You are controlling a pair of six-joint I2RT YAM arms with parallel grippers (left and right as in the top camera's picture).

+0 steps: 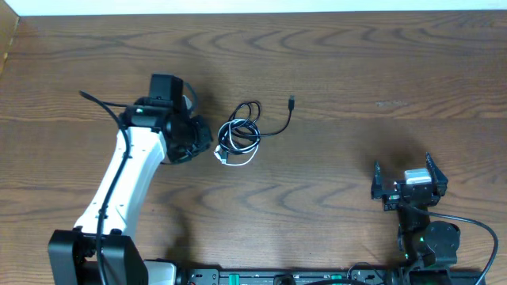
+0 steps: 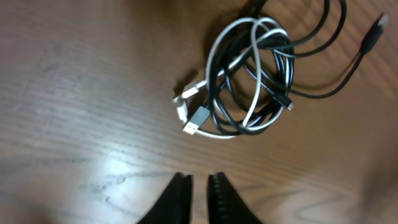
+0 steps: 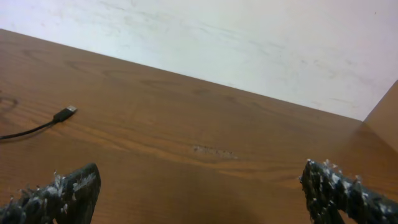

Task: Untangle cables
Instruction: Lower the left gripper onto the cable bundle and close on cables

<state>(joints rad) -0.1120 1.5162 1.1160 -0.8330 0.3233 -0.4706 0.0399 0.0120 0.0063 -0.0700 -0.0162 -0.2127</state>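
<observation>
The black cable (image 2: 219, 102) and the white cable (image 2: 257, 74) lie in one tangled pile on the table (image 1: 356, 63). The pile is near the middle, a bit toward the left edge. One black plug (image 1: 291, 101) sticks out alone toward the far edge. The left gripper (image 2: 200, 196) is just beside the pile, fingers almost together, holding nothing. The right gripper (image 3: 205, 199) is spread wide near the front right corner, far from the cables.
</observation>
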